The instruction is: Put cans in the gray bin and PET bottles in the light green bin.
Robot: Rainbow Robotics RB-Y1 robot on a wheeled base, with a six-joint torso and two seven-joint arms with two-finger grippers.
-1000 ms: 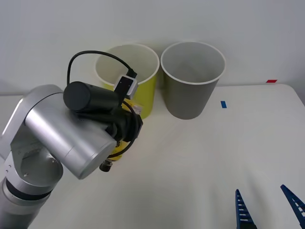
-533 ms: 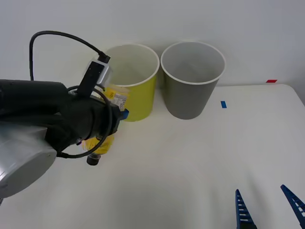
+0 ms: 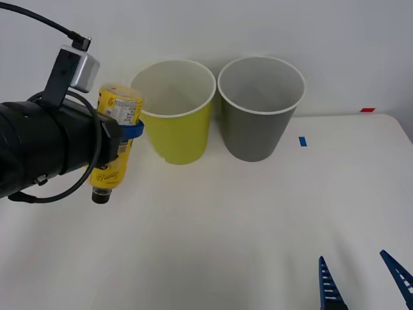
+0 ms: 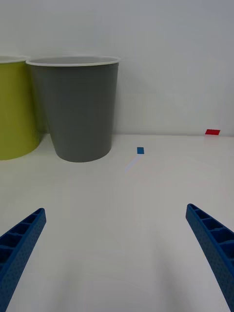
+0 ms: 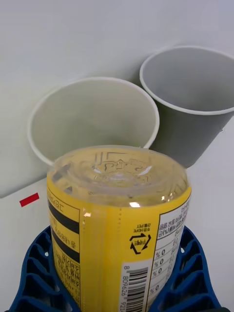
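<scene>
left tool [image 3: 126, 132] grips yellow bottle [image 3: 115, 139] cap-down beside light green bin [image 3: 175, 110] | right tool [image 3: 364, 284] wide, low

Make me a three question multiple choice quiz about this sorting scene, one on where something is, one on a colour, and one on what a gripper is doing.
1. Where is the yellow bottle?
A. Held in the air beside the light green bin
B. Inside the gray bin
C. Lying on the table

2. What colour is the bottle's cap?
A. White
B. Red
C. Black

3. What is the state of the right gripper?
A. Shut on a can
B. Open, holding nothing
C. Shut on the bottle

Answers:
1. A: the left gripper holds it above the table, on the light green bin's left side, base up and cap down.
2. C: the cap at the bottle's lower end is black in the front view.
3. B: its two blue fingers stand wide apart above the table with nothing between them.
</scene>
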